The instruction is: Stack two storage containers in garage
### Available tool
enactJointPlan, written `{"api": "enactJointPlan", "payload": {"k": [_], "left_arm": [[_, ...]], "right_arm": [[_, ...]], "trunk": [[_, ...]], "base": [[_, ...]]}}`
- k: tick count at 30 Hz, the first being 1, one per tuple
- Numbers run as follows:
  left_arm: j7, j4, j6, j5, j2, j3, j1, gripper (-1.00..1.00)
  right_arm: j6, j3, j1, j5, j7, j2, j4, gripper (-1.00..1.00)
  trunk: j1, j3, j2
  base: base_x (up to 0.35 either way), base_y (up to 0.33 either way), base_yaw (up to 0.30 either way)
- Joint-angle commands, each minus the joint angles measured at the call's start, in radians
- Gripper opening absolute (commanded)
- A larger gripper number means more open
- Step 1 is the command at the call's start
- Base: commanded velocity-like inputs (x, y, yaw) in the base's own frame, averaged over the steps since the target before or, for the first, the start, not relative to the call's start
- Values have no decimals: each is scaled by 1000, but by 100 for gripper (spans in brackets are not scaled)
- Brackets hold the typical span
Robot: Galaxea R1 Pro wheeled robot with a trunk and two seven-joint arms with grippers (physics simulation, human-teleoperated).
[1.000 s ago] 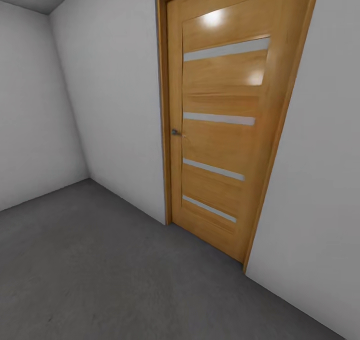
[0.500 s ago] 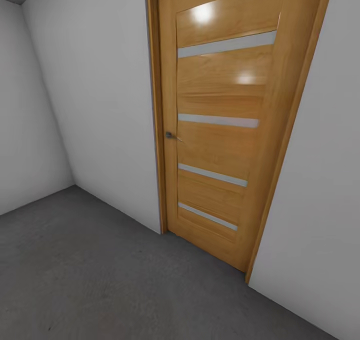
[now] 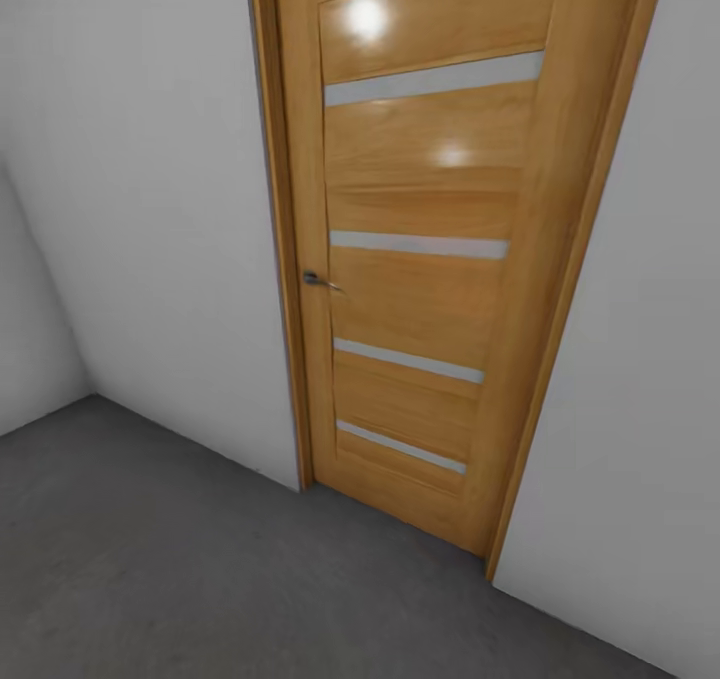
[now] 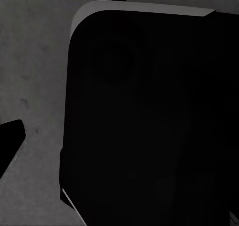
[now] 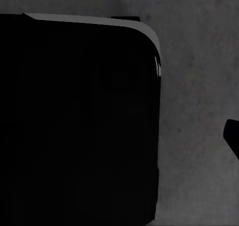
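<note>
None of what we see is orange-red; the one task thing before us is the floor [image 3: 180, 569], dark grey, matte and concrete-like, spreading across the lower part of the head view and running up to the base of the white walls.

Our wrist cameras look down at that same grey surface [image 4: 35, 61]. In the left wrist view a big black rounded body with a thin pale edge [image 4: 149, 126] blocks most of the picture, and a dark wedge [image 4: 9, 141] pokes in at the side; we cannot tell whether that wedge is a finger, so we cannot tell whether the left hand is open or closed. The right wrist view is much the same: a black rounded block [image 5: 74, 126] over grey floor [image 5: 199, 111], with a small dark tip [image 5: 233, 136] at the edge, and the right hand's state is equally unreadable.

Ahead stands a wooden door [image 3: 420, 259] in a matching frame, closed, with four pale horizontal strips and a small metal handle [image 3: 318, 280] on its left side. White wall [image 3: 150, 209] lies to its left and meets another wall at a corner; more white wall [image 3: 650, 359] lies to its right. Open floor stretches leftward from the door.
</note>
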Motion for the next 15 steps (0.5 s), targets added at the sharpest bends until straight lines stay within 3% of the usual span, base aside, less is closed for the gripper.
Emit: {"api": "enactJointPlan", "payload": {"k": [1, 15], "left_arm": [[0, -1, 1, 8, 0, 5, 0, 100], [0, -1, -2, 8, 0, 5, 0, 100]], "right_arm": [[-4, 1, 0, 0, -1, 0, 1, 100], [-4, 1, 0, 0, -1, 0, 1, 100]], "trunk": [[1, -1, 0], [1, -1, 0]], "base": [[292, 234, -243], [280, 250, -243]]}}
